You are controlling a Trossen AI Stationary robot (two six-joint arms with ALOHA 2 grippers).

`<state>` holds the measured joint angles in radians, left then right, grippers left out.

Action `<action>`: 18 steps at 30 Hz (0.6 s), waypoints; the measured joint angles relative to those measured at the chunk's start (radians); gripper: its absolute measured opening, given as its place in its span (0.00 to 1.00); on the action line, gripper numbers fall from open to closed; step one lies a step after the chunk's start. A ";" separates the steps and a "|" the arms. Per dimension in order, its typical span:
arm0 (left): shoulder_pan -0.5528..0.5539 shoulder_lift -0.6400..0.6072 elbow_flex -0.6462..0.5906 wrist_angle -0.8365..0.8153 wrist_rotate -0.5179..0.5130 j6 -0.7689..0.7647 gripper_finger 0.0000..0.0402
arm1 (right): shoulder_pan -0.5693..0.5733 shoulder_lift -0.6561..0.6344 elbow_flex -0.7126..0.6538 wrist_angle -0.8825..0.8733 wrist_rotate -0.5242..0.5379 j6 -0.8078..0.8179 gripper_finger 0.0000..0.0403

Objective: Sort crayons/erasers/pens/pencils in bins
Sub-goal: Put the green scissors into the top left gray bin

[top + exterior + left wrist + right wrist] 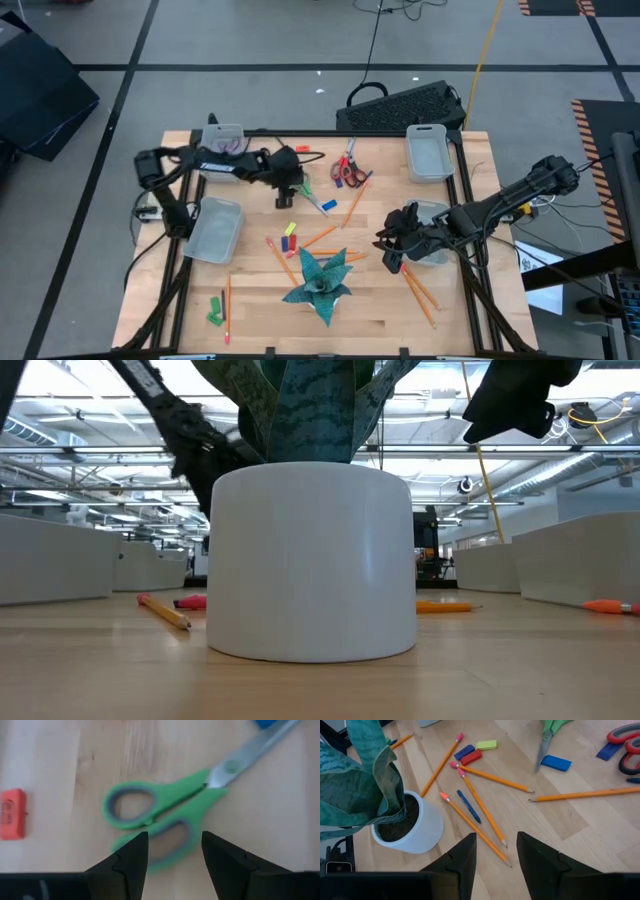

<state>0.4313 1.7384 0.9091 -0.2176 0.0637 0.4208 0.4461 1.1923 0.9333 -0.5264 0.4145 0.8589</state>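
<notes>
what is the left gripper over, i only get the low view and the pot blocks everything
Observer: The left gripper hangs open over the green scissors, not over a pen or pencil.
Operator: and the right one
Observer: The right gripper is open above loose pencils and a blue pen, beside the plant pot.
Operator: anything in the bins
Observer: The bin nearest the keyboard looks empty from above; many pencils lie on the table.
</notes>
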 joint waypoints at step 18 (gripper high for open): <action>-0.037 0.125 0.176 -0.337 -0.032 -0.006 0.33 | 0.000 0.000 0.000 0.000 -0.050 -0.009 0.33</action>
<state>0.3938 1.8629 1.0847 -0.5551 0.0319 0.4152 0.4458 1.1926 0.9329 -0.5269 0.3645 0.8496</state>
